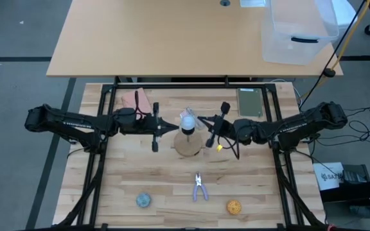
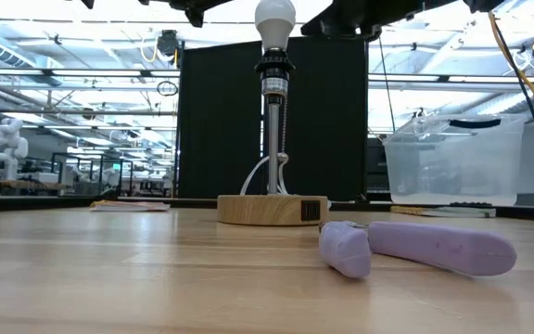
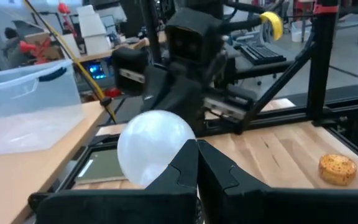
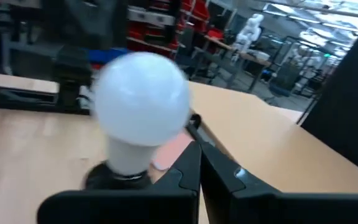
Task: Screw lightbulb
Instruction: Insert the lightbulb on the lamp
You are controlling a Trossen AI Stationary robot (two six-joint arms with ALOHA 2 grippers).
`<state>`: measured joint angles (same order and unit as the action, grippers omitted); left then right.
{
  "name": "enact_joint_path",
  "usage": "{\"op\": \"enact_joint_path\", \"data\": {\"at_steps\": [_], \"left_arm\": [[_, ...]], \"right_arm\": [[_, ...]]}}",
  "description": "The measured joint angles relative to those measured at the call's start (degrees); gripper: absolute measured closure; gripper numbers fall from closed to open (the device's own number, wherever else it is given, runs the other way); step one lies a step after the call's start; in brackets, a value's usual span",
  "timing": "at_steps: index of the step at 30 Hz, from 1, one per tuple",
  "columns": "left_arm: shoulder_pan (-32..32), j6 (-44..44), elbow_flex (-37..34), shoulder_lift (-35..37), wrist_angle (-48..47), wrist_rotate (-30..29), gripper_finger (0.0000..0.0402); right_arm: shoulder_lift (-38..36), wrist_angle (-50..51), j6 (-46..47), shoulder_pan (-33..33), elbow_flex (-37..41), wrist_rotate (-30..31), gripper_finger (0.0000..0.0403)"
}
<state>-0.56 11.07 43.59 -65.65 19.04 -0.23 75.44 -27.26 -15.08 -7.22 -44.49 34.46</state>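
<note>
And here we are at the middle of the pale wooden table (image 1: 127, 186), where the small white frosted lightbulb (image 1: 187, 120) sits upright in the dark socket atop a slim metal lamp post (image 2: 274, 139), which rises from a round wooden stand (image 2: 272, 209). The low view shows the bulb seated straight on top, a white cord curling down to the stand.

The left gripper (image 1: 172, 129) reaches in level from the left, its tip just beside the bulb; its wrist view shows the two dark fingers (image 3: 182, 168) pressed together, nothing between them, the bulb right behind. The right gripper (image 1: 202, 122) comes in from the other side, fingers (image 4: 188, 171) likewise closed tight on nothing, the bulb close alongside. Whether either tip touches the glass, I cannot tell.

Nearer the front edge lie lilac-handled pliers (image 1: 200, 187), flanked by a blue-grey ball (image 1: 144, 200) and a squat, flat-topped orange thing (image 1: 234, 206). A clear plastic bin (image 1: 299, 32) sits on the far table.
</note>
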Motion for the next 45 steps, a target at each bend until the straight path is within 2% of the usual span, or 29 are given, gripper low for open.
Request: {"op": "enact_joint_path", "data": {"at_steps": [10, 15, 31, 34, 38, 45], "left_arm": [[0.05, -1.37, 0.02, -5.62, 2.46, 0.07, 0.0402], [1.15, -1.81, 0.02, -6.1, 3.87, 0.07, 0.0402], [4.83, -3.76, 0.02, -6.01, 2.09, 0.59, 0.0402], [5.88, -4.71, 0.02, -5.97, 1.55, -0.89, 0.0402], [7.1, -5.68, -0.07, -6.4, -1.18, -7.32, 0.0402], [8.17, -6.14, 0.02, -6.12, -2.23, -7.26, 0.0402]], "right_arm": [[0.0, -2.87, -0.82, 3.08, 0.0, -6.43, 0.0403], [0.0, -2.8, -0.89, 3.01, 0.0, -9.61, 0.0403], [-0.19, -0.43, -1.03, 1.17, -0.02, -9.34, 0.0403], [-0.2, 0.33, -1.09, 0.69, -0.02, -9.99, 0.0403], [0.46, 2.79, -1.08, -0.55, 0.14, -13.29, 0.0403], [0.22, 4.22, -0.81, -2.11, 0.0, -12.82, 0.0403]]}}
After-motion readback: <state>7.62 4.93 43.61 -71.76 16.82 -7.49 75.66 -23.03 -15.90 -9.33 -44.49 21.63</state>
